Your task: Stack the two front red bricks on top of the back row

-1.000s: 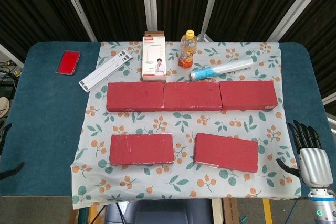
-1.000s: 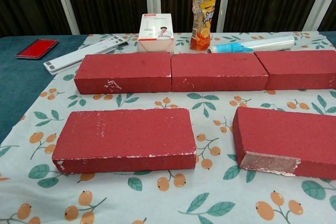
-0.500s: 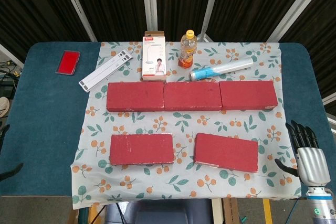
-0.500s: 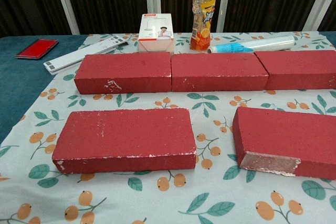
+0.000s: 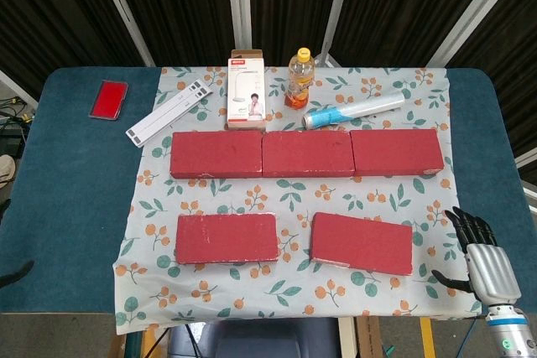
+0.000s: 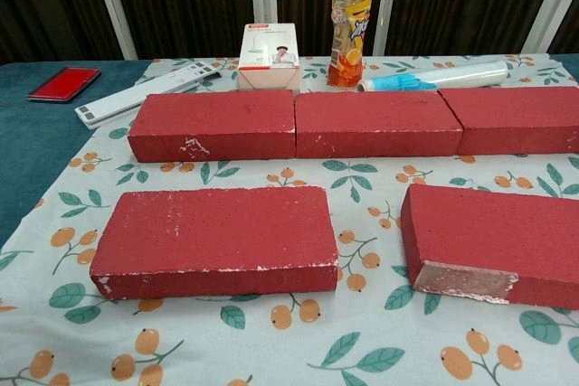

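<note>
Two red bricks lie flat on the floral cloth in front, the left one (image 5: pixel 226 238) (image 6: pixel 215 240) and the right one (image 5: pixel 362 243) (image 6: pixel 493 241). Behind them three red bricks stand end to end as the back row (image 5: pixel 307 153) (image 6: pixel 378 122), with nothing on top. My right hand (image 5: pixel 480 257) hovers at the table's near right corner, fingers spread and empty, to the right of the front right brick and apart from it. Of my left hand only a dark sliver (image 5: pixel 17 271) shows at the left edge in the head view. The chest view shows neither hand.
Behind the back row stands an orange drink bottle (image 5: pixel 299 78), with a white box (image 5: pixel 247 90), a blue-and-clear roll (image 5: pixel 352 111) and a white strip (image 5: pixel 170 111) lying flat. A red flat case (image 5: pixel 109 99) lies on the blue table (image 5: pixel 67 199) at the back left.
My right hand has drawn back toward the near edge and shifted slightly left. The left hand has slipped further out of the head view. The bricks have not moved.
</note>
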